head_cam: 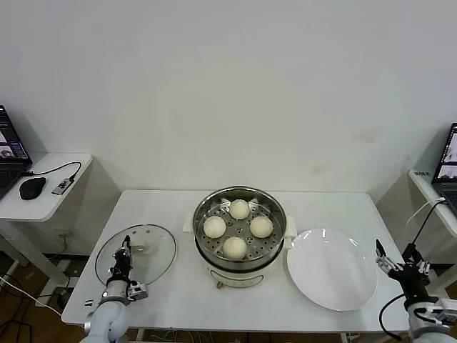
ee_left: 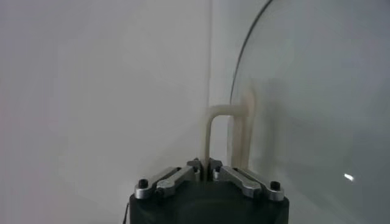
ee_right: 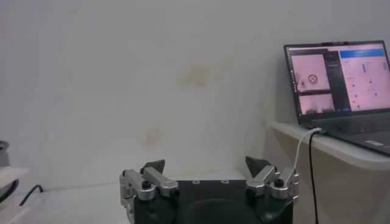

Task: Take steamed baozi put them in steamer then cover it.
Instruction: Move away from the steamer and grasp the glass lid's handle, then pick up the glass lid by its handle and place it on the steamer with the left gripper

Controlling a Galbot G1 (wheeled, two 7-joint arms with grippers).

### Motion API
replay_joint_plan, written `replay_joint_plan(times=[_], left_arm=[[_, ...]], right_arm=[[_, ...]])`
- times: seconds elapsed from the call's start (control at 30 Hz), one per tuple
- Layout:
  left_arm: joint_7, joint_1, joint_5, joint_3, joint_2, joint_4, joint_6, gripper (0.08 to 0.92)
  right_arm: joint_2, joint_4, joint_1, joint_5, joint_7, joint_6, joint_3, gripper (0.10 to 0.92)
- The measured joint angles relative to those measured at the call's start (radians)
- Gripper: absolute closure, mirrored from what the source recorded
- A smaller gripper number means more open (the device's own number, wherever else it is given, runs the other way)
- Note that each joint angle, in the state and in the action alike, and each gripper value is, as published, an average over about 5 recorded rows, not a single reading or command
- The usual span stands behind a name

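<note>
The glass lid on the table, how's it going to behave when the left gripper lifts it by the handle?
The cover looks rigid, glass with a metal rim, so probably breakable if knocked. The left gripper is shut on its narrow handle, so the wide disc may swing or tilt. It should clear the steamer slowly.

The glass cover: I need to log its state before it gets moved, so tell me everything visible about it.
The cover is a round clear glass lid with a thin metal rim and a cream-white oblong handle. It lies flat on the white table, left of the steamer and apart from it. The left gripper is shut on its handle.
</note>
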Motion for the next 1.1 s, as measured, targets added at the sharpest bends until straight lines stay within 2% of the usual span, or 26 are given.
replay_joint_plan(times=[0.23, 0.43, 0.8, 1.1], left_arm=[[0.0, 0.044, -0.02, -0.003, 0.028, -0.113, 0.063, 0.862], [0.044, 0.08, -0.015, -0.005, 0.045, -0.253, 0.191, 0.862], [0.263, 0.081, 0.062, 0.048, 0.031, -0.543, 0.449, 0.862], [0.407, 0.033, 0.155, 0.16, -0.028, -0.658, 0.552, 0.862]], right_arm=[[0.005, 0.004, 0.012, 0.005, 0.0, -0.008, 0.001, 0.203], [0.011, 0.016, 0.015, -0.006, -0.001, -0.026, 0.002, 0.203], [0.026, 0.017, 0.025, -0.051, 0.004, -0.06, -0.001, 0.203], [0.049, 0.012, 0.024, -0.096, 0.004, -0.063, 0.003, 0.203]])
